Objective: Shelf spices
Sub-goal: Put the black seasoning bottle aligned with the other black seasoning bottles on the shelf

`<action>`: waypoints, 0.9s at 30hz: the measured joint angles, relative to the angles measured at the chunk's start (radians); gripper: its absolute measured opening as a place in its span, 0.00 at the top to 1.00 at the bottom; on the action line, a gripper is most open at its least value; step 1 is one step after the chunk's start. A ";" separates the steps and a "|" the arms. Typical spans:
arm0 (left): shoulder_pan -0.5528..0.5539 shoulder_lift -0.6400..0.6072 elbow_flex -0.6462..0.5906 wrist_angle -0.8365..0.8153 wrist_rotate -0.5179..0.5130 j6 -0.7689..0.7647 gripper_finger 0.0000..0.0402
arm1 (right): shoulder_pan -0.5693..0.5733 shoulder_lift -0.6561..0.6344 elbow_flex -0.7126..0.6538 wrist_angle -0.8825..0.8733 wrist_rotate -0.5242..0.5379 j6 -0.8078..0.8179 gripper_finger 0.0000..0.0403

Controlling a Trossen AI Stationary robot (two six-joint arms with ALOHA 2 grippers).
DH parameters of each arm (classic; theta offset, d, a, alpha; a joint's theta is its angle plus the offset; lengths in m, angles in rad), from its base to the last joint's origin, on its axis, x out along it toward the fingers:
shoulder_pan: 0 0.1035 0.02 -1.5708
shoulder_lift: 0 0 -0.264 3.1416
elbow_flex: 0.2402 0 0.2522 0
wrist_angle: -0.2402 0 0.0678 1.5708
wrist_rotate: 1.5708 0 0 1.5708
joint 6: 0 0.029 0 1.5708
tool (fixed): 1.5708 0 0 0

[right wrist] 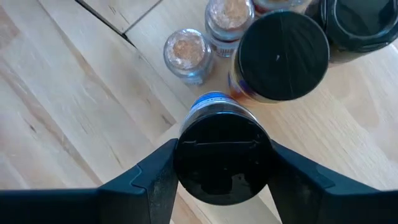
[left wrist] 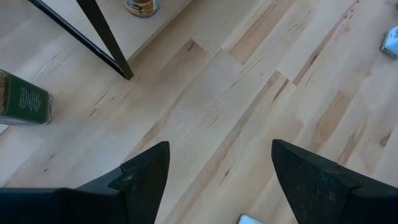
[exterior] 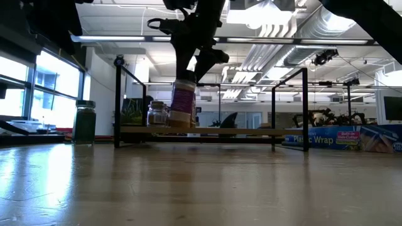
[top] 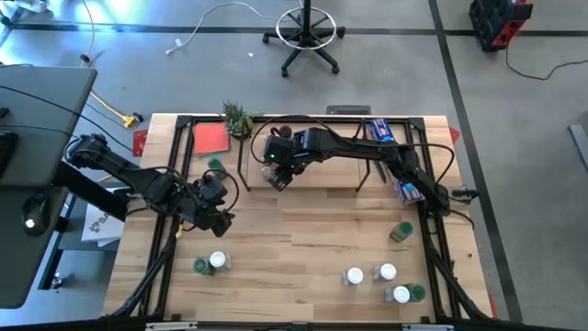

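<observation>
Several spices [right wrist: 189, 55] already stand on the shelf [top: 322, 179]; your right pincer [right wrist: 219, 163] pinches a black-lidded jar [right wrist: 221, 155] at its front-left end. Eight jars [top: 384, 273] wait on the desk [top: 294, 248]. Left pincer [left wrist: 219, 174] hangs spread, empty.

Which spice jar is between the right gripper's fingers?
The black-lidded, blue-collared jar at the shelf's left end, between the right gripper fingers; its neighbours stand free.

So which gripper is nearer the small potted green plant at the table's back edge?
Right. The right gripper is at the light-wood shelf, just in front of the plant; the left gripper hovers farther forward over the table.
</observation>
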State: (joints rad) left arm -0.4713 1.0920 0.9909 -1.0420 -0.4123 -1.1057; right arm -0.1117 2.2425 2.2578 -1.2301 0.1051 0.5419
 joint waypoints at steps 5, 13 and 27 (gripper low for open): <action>0.000 0.000 0.000 0.000 -0.001 0.000 0.32 | 0.000 0.000 0.000 0.027 0.000 -0.001 0.49; 0.000 0.000 0.000 0.000 -0.002 0.000 0.32 | 0.000 0.000 0.000 0.031 0.001 0.000 0.48; 0.000 0.000 0.000 0.000 -0.002 0.001 0.32 | 0.000 0.000 0.000 0.030 0.047 0.008 0.48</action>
State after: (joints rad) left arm -0.4713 1.0920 0.9909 -1.0420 -0.4146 -1.1050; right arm -0.1116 2.2421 2.2578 -1.2003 0.1522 0.5495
